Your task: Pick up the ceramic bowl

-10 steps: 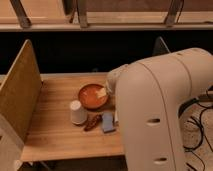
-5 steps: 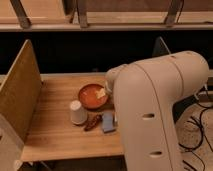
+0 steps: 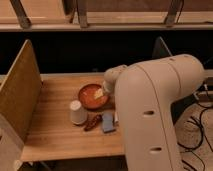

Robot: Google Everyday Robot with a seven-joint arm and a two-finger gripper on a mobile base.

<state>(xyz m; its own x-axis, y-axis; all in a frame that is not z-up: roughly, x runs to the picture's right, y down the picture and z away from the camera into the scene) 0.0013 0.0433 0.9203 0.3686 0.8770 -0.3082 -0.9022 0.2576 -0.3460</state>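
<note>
The ceramic bowl (image 3: 91, 96) is round and shallow, reddish-orange inside with a darker rim. It sits on the wooden table (image 3: 50, 130) near the middle. My gripper (image 3: 104, 90) is at the bowl's right rim, at the end of the large white arm (image 3: 150, 105) that reaches in from the right. A pale part shows over the bowl's right inside. The arm hides the bowl's right edge.
A small upturned white cup (image 3: 77, 112) stands just front-left of the bowl. A brown item (image 3: 92, 122) and a blue item (image 3: 108, 122) lie in front of the bowl. A tall wooden panel (image 3: 20, 95) stands along the table's left side. Cables (image 3: 200, 125) lie on the floor at right.
The arm has shifted slightly to the left, bringing the gripper closer over the bowl's right rim. The bowl and the cup have not moved.
</note>
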